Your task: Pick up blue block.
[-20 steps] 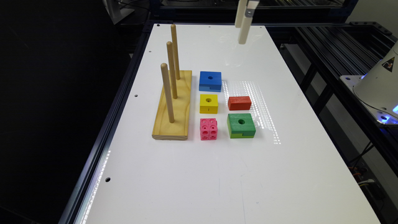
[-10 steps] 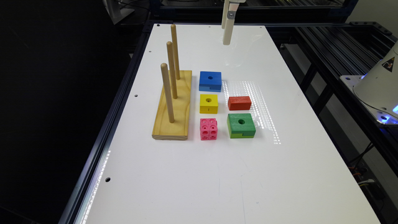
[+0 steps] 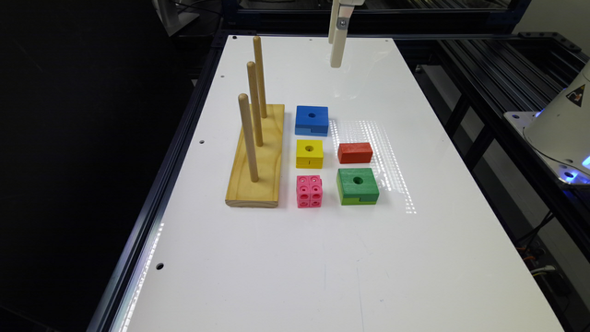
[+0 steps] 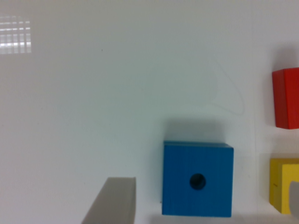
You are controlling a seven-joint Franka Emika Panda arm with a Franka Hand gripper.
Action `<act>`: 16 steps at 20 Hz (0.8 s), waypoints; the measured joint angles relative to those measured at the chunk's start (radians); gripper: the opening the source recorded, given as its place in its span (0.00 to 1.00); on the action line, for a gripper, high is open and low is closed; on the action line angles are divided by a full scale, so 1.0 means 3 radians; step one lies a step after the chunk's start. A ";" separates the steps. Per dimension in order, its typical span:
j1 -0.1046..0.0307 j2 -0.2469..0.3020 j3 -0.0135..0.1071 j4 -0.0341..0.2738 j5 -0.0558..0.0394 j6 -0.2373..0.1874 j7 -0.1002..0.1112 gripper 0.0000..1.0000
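The blue block (image 3: 312,119) lies flat on the white table (image 3: 415,258), hole up, at the far end of the block group and beside the wooden peg base. My gripper (image 3: 336,61) hangs well above the table, beyond the block and slightly toward the exterior view's right. In the wrist view the blue block (image 4: 197,179) is seen from above, with its round hole showing. One grey fingertip (image 4: 113,201) stands to one side of it and a sliver of the other shows at the picture's edge. The gripper (image 4: 205,186) is open and holds nothing.
A wooden base (image 3: 256,159) with three upright pegs stands at the exterior view's left of the blocks. A yellow holed block (image 3: 309,153), red block (image 3: 355,152), pink cube (image 3: 309,191) and green holed block (image 3: 357,185) lie near the blue one.
The gripper has moved toward the exterior view's left and a little nearer to the blocks. No block has shifted.
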 joint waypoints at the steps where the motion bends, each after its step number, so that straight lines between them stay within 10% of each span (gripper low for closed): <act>1: 0.0000 0.0040 0.0000 -0.0001 0.0000 0.0030 0.0000 1.00; 16: -0.0012 0.0277 -0.0001 0.0013 -0.0001 0.0258 -0.0004 1.00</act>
